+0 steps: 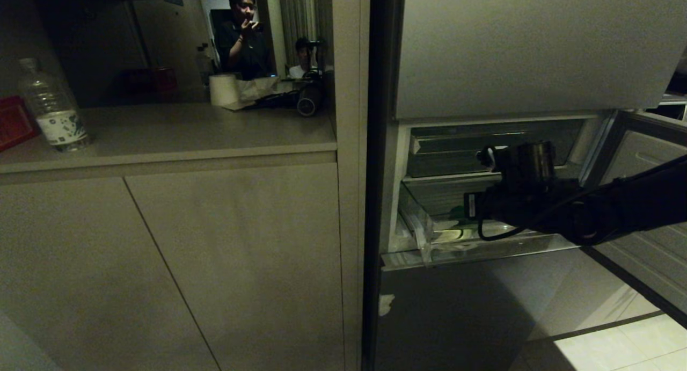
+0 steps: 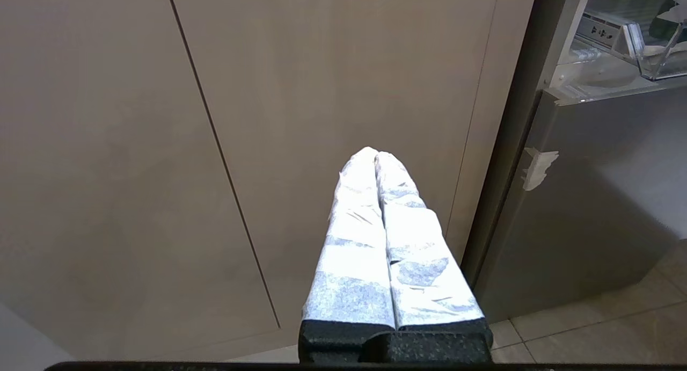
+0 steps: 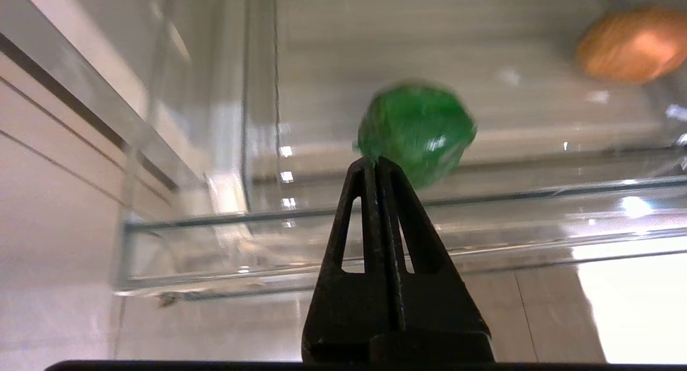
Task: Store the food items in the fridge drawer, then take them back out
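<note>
Head cam looks down at cabinet doors (image 1: 161, 263) and the open fridge drawer (image 1: 424, 237). Right wrist cam sits close against that drawer (image 3: 375, 226) (left wrist cam catches it upper right (image 2: 644, 54)).

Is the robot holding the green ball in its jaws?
No, the right gripper has its jaws pressed together with nothing between them, and the green ball lies beyond them in the fridge drawer.

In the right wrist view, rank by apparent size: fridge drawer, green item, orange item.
1. fridge drawer, spanning most of the view.
2. green item.
3. orange item, but it is cut off at the edge and lies farther back, so its rank is unsure.
</note>
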You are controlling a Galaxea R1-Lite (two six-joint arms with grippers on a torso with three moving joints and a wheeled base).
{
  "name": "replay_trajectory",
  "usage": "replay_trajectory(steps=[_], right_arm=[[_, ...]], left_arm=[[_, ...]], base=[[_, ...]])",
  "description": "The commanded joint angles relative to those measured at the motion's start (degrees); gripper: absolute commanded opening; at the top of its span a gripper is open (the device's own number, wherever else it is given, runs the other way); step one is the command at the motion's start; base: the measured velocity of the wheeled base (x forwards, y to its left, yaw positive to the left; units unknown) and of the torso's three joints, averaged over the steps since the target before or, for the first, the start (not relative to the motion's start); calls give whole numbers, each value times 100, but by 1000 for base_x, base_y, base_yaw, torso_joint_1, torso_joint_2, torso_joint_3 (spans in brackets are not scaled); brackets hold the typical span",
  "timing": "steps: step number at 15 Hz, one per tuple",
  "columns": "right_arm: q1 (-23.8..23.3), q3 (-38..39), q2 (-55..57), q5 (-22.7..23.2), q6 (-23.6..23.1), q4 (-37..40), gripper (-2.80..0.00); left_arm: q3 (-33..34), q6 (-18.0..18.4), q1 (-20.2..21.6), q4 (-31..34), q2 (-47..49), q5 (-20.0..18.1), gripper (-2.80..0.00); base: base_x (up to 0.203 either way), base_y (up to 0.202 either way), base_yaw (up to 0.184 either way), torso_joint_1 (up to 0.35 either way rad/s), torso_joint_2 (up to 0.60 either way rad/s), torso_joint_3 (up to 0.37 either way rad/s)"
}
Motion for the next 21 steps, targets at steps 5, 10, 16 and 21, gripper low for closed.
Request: replay_trajectory(steps=[5,10,16,21], right_arm=[[-129,-1072,834,-9,-10,325,-280],[-240,-1572,858,-161,-14,1527,-280],[-376,-1724,559,-371,-190,2591,-280],[-417,-1134,-57,-371,-214,2832,-280]], left_arm=[[0,1,-2,-1,8,0,-280],[0,1,-2,2,8,0,-280],[0,1,-2,2,8,0,-280],[0,1,-2,-7,8,0,-280]], base=[[0,0,0,0,0,0],[0,0,0,0,0,0],[0,0,0,0,0,0],[0,0,0,0,0,0]])
